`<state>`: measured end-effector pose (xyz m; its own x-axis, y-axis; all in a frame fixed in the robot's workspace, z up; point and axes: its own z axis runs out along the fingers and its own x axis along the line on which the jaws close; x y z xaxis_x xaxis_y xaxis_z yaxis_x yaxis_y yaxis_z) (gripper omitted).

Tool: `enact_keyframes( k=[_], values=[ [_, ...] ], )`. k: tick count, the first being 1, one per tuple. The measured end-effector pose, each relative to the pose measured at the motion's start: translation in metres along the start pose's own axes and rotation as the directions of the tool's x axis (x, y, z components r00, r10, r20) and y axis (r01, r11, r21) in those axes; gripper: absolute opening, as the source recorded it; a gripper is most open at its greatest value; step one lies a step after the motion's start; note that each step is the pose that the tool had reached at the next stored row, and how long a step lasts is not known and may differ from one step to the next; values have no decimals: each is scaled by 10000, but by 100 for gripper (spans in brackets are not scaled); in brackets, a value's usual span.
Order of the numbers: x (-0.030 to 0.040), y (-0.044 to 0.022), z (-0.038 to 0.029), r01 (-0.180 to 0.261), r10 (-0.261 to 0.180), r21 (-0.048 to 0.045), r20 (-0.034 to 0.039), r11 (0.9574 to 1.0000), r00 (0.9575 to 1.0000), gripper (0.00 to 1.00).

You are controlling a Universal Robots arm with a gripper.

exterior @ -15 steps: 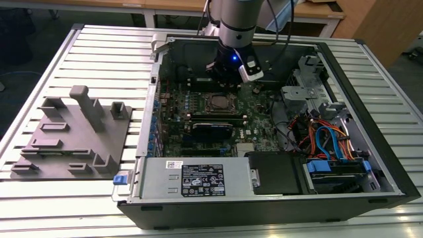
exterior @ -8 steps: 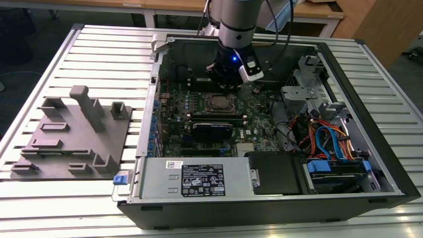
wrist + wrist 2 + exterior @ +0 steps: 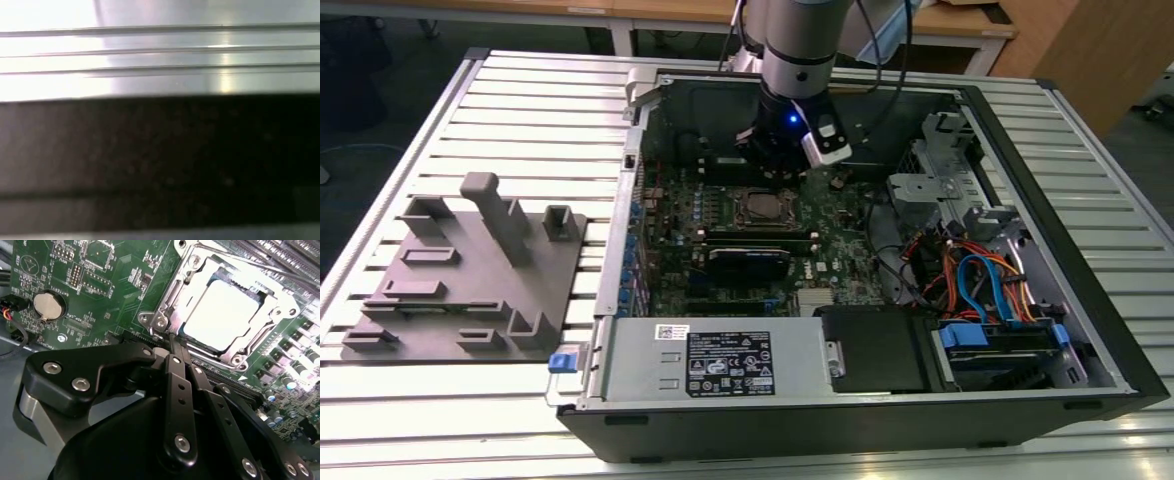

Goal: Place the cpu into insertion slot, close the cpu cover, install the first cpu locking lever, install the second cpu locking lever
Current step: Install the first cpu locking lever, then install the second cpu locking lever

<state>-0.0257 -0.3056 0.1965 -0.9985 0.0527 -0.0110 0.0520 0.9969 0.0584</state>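
Exterior view, gripper: we see the gripper (image 3: 790,158) hanging from the arm inside the open computer case (image 3: 1067,330), just above the motherboard (image 3: 834,260) and beside the insertion slot (image 3: 758,207).
Exterior view, surroundings: a grey fixture tray (image 3: 454,290) lies well apart at the exterior view's left on the slatted table (image 3: 534,90); a black memory module (image 3: 747,262) sits just past the socket, and a bundle of orange and blue cables (image 3: 974,285) lies toward the exterior view's right.
Exterior view, obstacles: we judge the case walls and the drive cage (image 3: 927,175) leave the arm little room to swing sideways.
Second wrist view, tool state: the black fingers (image 3: 176,375) are drawn together to a narrow point with nothing between them; the tips sit at the near edge of the socket frame.
Second wrist view, cpu: the cpu (image 3: 227,315) lies flat in the insertion slot, its bright top showing through the cut-out of the cpu cover (image 3: 175,295), which looks folded down over it.
Second wrist view, risk: we think a slip off the thin metal at the frame's edge could drive the tips into the board or scrape the cover; we cannot tell whether either lever is latched.
Second wrist view, nearby: a coin cell (image 3: 48,305) sits well apart from the socket.
First wrist view: we make out blurred pale table slats (image 3: 160,50) above a dark band.
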Motion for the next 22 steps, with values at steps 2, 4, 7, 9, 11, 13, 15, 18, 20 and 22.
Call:
enact_keyframes(
  k=[2,4,7,9,11,13,15,18,20,22],
  values=[
    [1,-2,1,-2,2,-124,-11,9999,10000,10],
    [1,-2,2,-4,3,-230,-18,9997,10000,10],
    [0,0,-13,-4,4,-253,-16,9997,10000,10],
    [0,1,-44,-4,3,-250,-18,9997,10000,10],
    [0,2,-66,-4,4,-248,-19,9997,10000,10],
    [0,3,-67,-3,3,-252,-17,9997,10000,10],
    [-1,-2,-68,-2,1,-239,-18,9997,10000,10],
    [-1,-15,-67,-4,4,-230,-17,9997,10000,10],
    [-1,-16,-67,-3,3,-222,-17,9998,10000,10],
    [-1,-16,-67,-3,3,-217,-17,9998,10000,10]
  ],
)
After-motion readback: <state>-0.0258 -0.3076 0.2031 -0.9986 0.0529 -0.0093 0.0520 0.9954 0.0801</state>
